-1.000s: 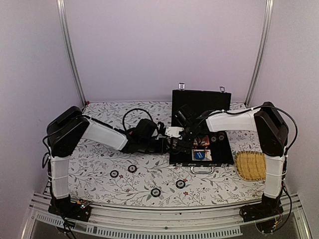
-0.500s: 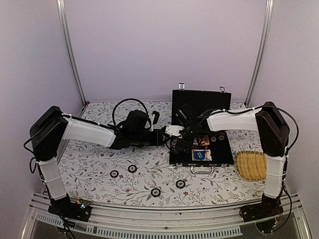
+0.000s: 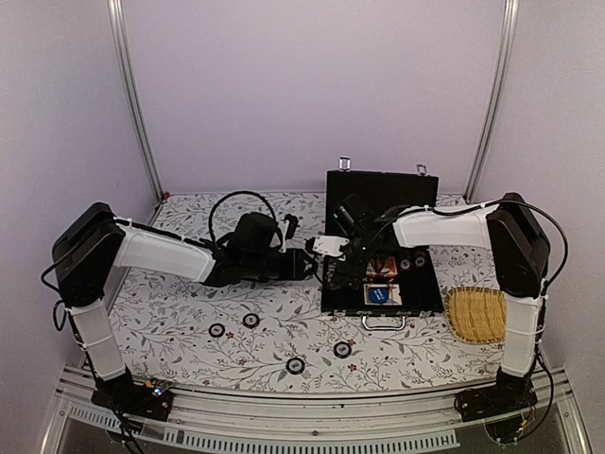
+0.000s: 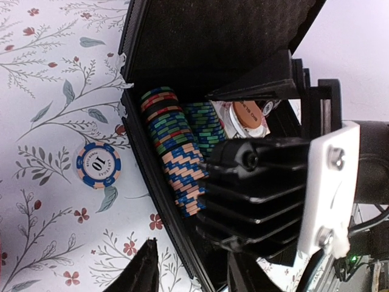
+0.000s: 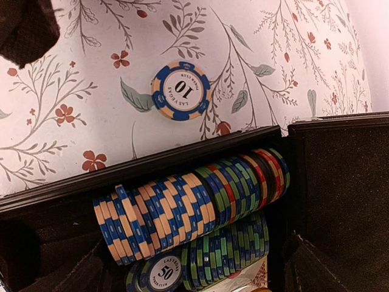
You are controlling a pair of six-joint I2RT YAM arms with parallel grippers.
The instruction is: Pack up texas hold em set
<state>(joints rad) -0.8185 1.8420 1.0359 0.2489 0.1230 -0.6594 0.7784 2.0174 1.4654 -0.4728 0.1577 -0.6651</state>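
Note:
The black briefcase (image 3: 425,284) lies open at the table's right, its lid (image 3: 381,194) upright. Both grippers meet at its left wall. My left gripper (image 3: 308,266) (image 4: 194,277) is open and empty, its fingers astride that wall. My right gripper (image 3: 337,269) (image 5: 188,277) is open and empty above rows of chips (image 5: 188,201) standing on edge in the case, also in the left wrist view (image 4: 176,164). A blue "10" chip (image 5: 181,90) (image 4: 98,164) lies flat on the cloth just outside the wall. An orange disc (image 4: 249,115) and cards (image 3: 381,284) lie in the case.
Several loose chips lie on the floral cloth in front, among them ones at the left (image 3: 216,330), the middle (image 3: 295,365) and nearer the case (image 3: 342,350). A yellow woven tray (image 3: 475,314) sits right of the case. The case handle (image 3: 383,323) points at the near edge.
My left arm has swung its elbow back and to the left, and its wrist has risen and shifted a little away from the case. The right arm has hardly moved.

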